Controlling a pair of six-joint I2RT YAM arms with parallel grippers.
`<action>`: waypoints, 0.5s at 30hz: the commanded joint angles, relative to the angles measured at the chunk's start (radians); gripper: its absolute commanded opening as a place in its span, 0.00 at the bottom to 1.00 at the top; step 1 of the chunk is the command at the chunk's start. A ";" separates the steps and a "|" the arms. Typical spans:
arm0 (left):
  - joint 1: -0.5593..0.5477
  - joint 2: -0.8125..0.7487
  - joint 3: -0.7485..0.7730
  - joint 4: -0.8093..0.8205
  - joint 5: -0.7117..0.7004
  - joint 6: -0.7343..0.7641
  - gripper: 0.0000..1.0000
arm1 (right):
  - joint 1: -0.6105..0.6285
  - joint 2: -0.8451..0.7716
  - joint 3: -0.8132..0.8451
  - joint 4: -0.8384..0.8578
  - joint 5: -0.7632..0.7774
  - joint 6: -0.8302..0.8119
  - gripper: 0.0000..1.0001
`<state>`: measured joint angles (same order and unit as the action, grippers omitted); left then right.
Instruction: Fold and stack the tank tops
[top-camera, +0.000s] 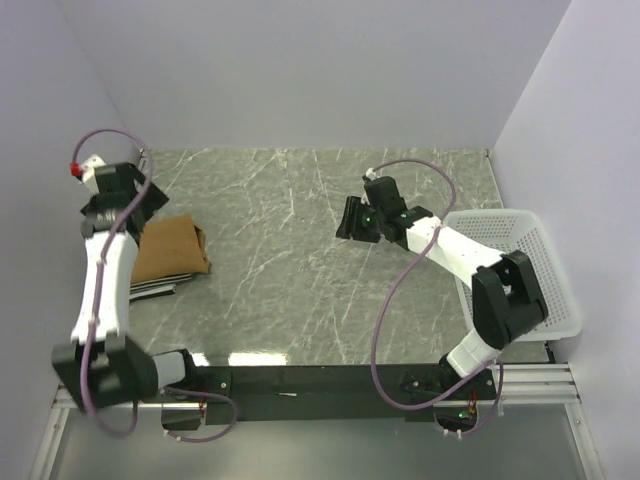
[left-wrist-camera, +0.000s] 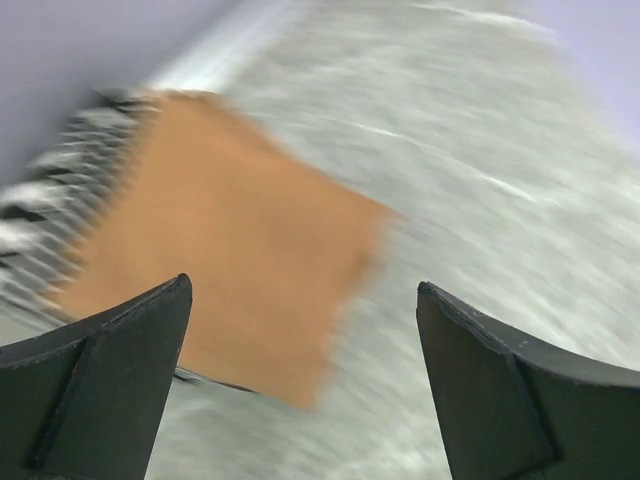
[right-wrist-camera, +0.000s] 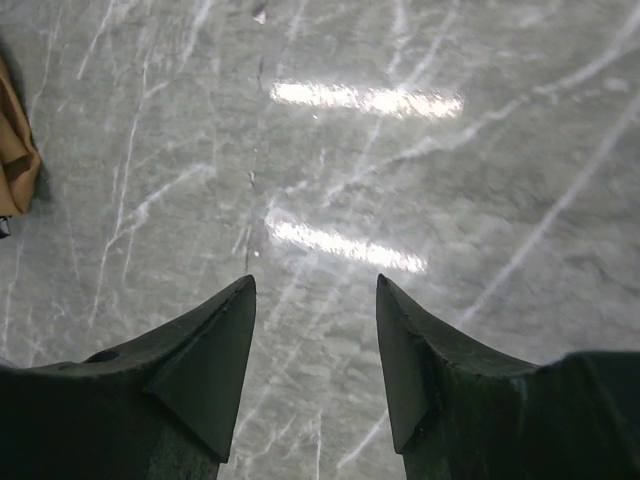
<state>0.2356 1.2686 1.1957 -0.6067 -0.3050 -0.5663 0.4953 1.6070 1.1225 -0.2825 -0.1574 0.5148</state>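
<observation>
The plain tan-brown tank top (top-camera: 172, 250) lies folded at the table's left on top of a stack. Striped fabric (top-camera: 150, 287) sticks out under its near edge; I cannot tell which striped top it is. My left gripper (top-camera: 140, 205) hovers over the stack's far edge, open and empty. Its blurred wrist view shows the tan top (left-wrist-camera: 240, 260) below the open gripper (left-wrist-camera: 303, 290), with striped edges (left-wrist-camera: 50, 190) at the left. My right gripper (top-camera: 352, 220) is open and empty over the table's middle. Its wrist view shows the gripper (right-wrist-camera: 315, 285) above bare marble, with the tan top's edge (right-wrist-camera: 15, 150) at the far left.
A white mesh basket (top-camera: 490, 218) stands at the table's right edge, beside the right arm. Grey walls close in the left, back and right sides. The grey marbled tabletop (top-camera: 280, 290) lies between the stack and the basket.
</observation>
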 joint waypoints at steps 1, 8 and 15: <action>-0.115 -0.153 -0.129 0.143 0.213 -0.049 0.99 | 0.008 -0.137 -0.067 0.074 0.088 0.033 0.59; -0.693 -0.305 -0.332 0.313 0.133 -0.168 0.99 | 0.006 -0.464 -0.251 0.089 0.260 0.047 0.86; -1.016 -0.252 -0.423 0.397 -0.014 -0.173 0.99 | 0.005 -0.809 -0.453 0.062 0.387 0.083 0.93</action>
<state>-0.7109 1.0042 0.7750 -0.3054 -0.2348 -0.7200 0.4961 0.8879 0.7231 -0.2226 0.1261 0.5735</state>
